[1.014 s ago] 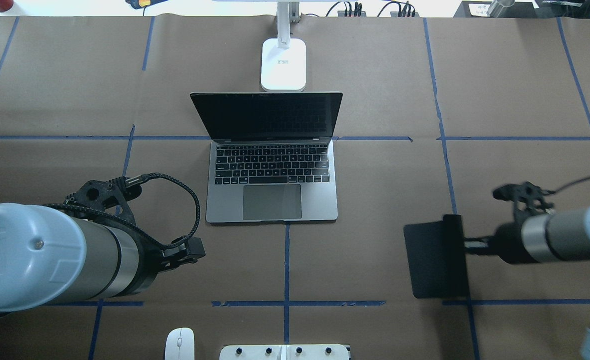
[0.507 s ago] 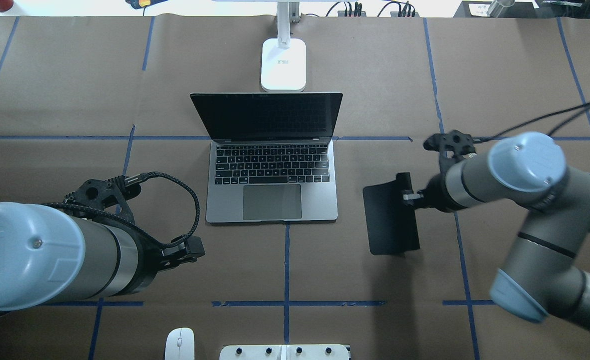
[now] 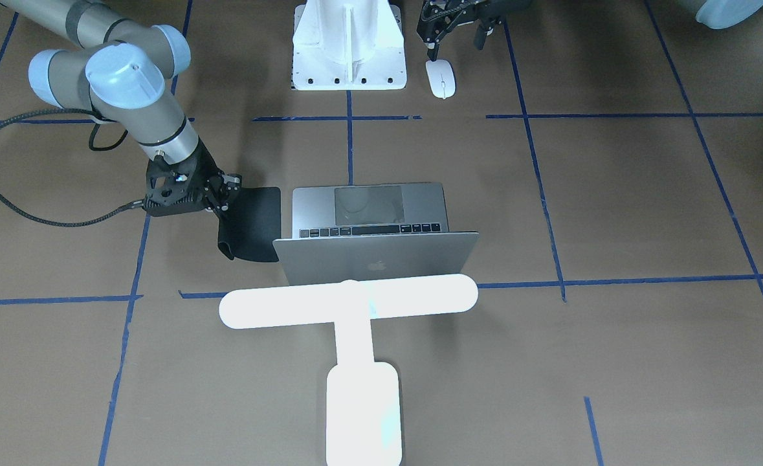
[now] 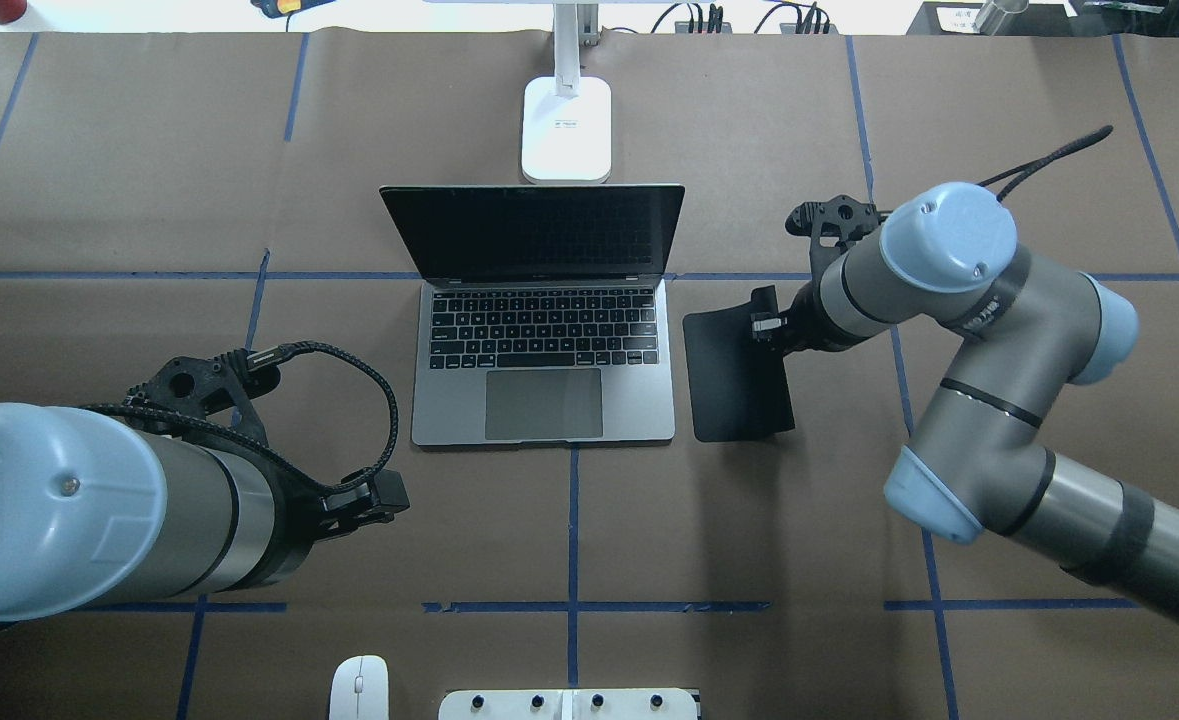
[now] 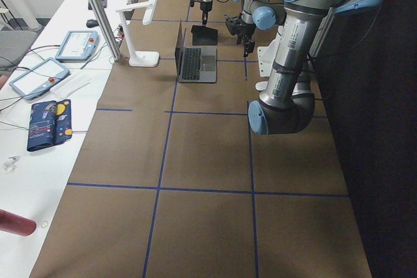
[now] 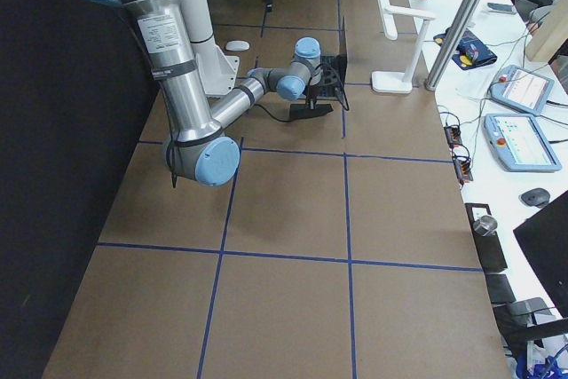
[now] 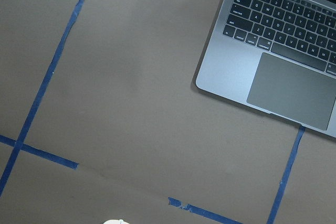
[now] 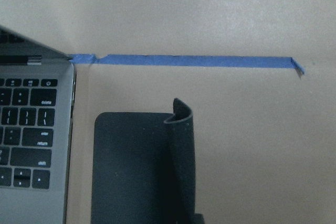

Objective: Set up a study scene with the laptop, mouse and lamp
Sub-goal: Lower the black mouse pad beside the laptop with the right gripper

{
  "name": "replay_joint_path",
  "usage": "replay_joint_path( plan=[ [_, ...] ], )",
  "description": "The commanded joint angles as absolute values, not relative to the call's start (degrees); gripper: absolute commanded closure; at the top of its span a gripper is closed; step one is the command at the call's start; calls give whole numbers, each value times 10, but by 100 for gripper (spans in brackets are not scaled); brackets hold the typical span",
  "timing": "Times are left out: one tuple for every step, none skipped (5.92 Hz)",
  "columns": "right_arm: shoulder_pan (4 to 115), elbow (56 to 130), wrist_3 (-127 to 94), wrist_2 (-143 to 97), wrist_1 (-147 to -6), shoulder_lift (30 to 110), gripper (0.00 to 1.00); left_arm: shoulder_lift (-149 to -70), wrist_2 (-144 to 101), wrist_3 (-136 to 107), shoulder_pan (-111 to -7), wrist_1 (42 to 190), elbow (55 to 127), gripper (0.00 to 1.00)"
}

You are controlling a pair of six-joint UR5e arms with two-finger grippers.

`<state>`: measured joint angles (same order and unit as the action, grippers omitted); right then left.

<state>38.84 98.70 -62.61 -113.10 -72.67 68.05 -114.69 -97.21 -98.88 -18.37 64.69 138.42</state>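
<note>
The open silver-grey laptop (image 4: 544, 400) sits mid-table, its dark screen facing me and its lid logo (image 3: 375, 264) facing away. The white lamp (image 3: 349, 301) stands behind it, base (image 4: 566, 130) on the paper. The white mouse (image 4: 359, 688) lies at the near edge, also in the front-facing view (image 3: 444, 77). My right gripper (image 4: 764, 325) is shut on the curled edge of a black mouse pad (image 4: 734, 380), which lies just right of the laptop (image 8: 37, 145). My left gripper (image 3: 453, 39) hangs open above the mouse.
A white ribbed pedestal (image 3: 349, 45) stands at the near edge beside the mouse. Blue tape lines (image 4: 572, 530) grid the brown paper. A side table with tablets (image 5: 39, 76) runs along the far edge.
My right arm has swung in from the right front, carrying the mouse pad left and away, to just beside the laptop. The left arm has not moved.
</note>
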Motion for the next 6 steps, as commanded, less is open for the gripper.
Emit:
replay_joint_path(
  plan=[
    [412,953,-626,-1171,-727,660,100,-1148,-972,-990,-184,647,1384,0],
    [412,944,-634,-1172,-727,658,100,-1148,-972,-989,-184,647,1384,0],
    [417,943,-636,-1191,-729,652,84,-1148,-972,-989,-184,647,1384,0],
    [424,943,-637,-1214,-733,651,1,-1147,-972,-987,-185,647,1384,0],
    [431,944,-636,-1216,-734,652,0,-1144,-974,-986,-184,647,1383,0],
    [463,949,-636,-1256,-754,653,0,-1139,-975,-980,-178,648,1381,0]
  ],
)
